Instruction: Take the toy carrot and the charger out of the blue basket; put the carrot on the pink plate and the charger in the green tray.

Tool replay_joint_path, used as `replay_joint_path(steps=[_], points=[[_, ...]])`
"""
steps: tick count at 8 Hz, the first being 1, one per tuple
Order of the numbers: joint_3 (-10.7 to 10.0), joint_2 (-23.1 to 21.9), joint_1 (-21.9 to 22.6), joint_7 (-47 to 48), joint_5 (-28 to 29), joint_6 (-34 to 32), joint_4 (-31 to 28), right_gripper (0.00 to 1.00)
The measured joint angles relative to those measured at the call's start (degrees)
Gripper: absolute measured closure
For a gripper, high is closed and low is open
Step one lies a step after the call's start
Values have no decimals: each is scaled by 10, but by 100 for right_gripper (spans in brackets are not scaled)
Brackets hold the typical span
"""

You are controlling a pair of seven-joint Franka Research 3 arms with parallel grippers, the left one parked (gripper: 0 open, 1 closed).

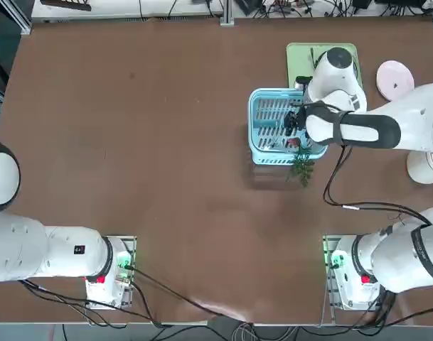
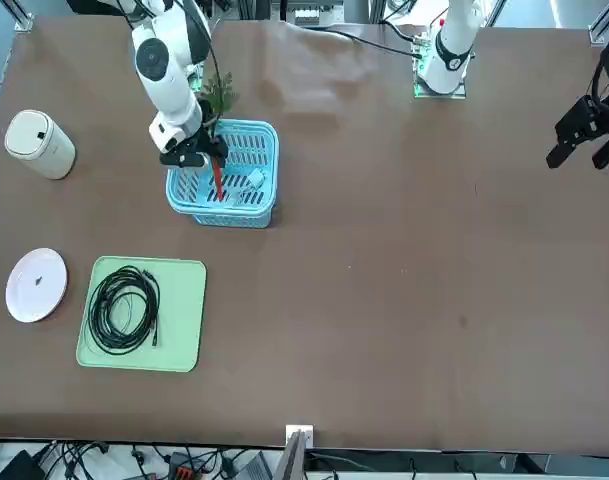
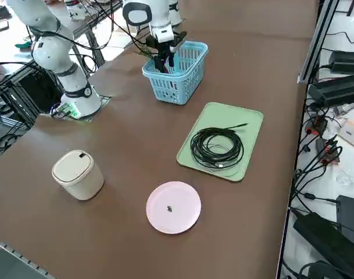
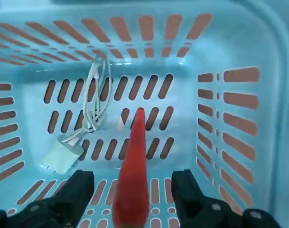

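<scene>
The toy carrot (image 4: pixel 131 185) is seen in the blue basket (image 2: pixel 224 216), its red body slanting inside and its leafy tuft reaching out over the wall nearest the robot's base. Its long axis runs roughly away from that base, tip outward. The right hand (image 4: pixel 132 182) is placed over it, fingers spread, one at each side of the body; nothing appears to be pinched. A squeeze across the width seems to be what is called for, with the basket wall kept clear. Toward the robot's left of the carrot, the charger (image 4: pixel 62 156) and its pale cord are seen on the basket floor. Beyond the basket, the green tray (image 3: pixel 251 119) is taken up partly by a coiled black cable (image 3: pixel 217 164), with the pink plate (image 3: pixel 165 218) beside it on the counter (image 3: pixel 124 244).
</scene>
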Motion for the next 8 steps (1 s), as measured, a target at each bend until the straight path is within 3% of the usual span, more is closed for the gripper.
replay_joint_path(steps=[7, 8], points=[[0, 44, 36, 54, 0, 6, -1, 0], [0, 46, 37, 56, 0, 7, -1, 4]])
